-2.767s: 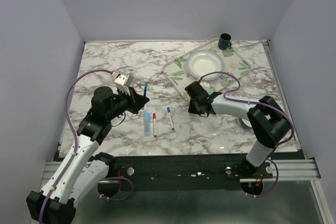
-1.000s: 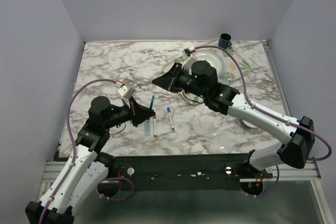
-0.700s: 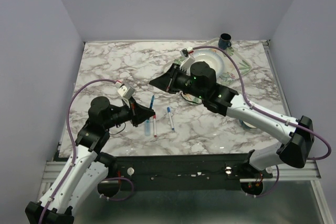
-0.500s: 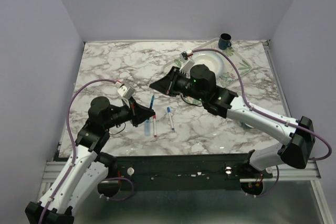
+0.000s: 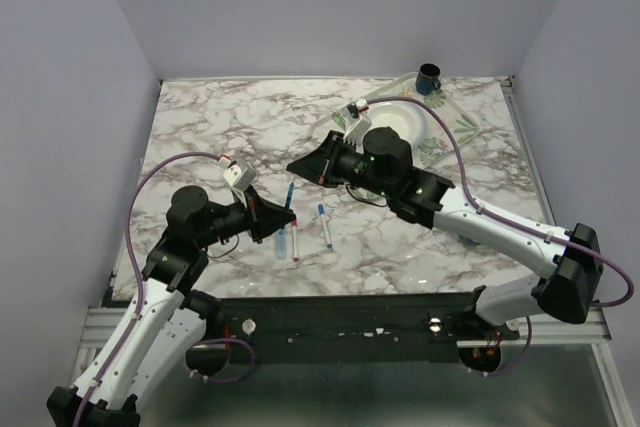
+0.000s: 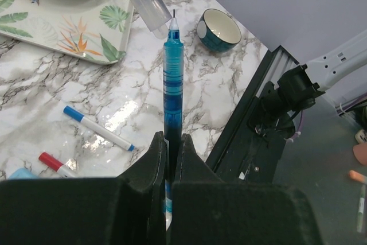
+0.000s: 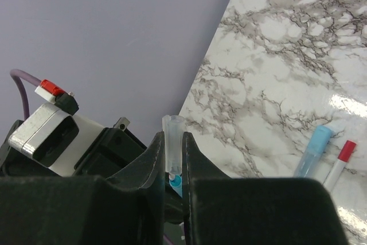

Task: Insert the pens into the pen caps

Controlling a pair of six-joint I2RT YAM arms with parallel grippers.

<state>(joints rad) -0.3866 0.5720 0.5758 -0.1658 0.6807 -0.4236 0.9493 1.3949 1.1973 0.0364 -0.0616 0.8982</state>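
Observation:
My left gripper (image 6: 171, 137) (image 5: 279, 215) is shut on a blue pen (image 6: 173, 78) whose fine tip points up and away. My right gripper (image 7: 174, 139) (image 5: 294, 164) is shut on a clear pen cap (image 7: 174, 125), which also shows at the top of the left wrist view (image 6: 146, 5). The pen's tip sits right beside the cap's open mouth; it is not visibly inside. On the marble lie a white pen with blue ends (image 5: 325, 226), a white pen with red ends (image 5: 294, 240) and a thicker light blue pen (image 5: 280, 239).
A leaf-patterned tray (image 5: 338, 125) at the back right carries a white plate (image 5: 405, 115) and a dark blue mug (image 5: 428, 77). A small teal bowl (image 6: 218, 28) stands near the right edge of the table. The right arm stretches across the table's middle.
The right gripper has risen far and moved sideways with the cap, bringing it beside the pen's tip. The left arm and its pen have shifted a little.

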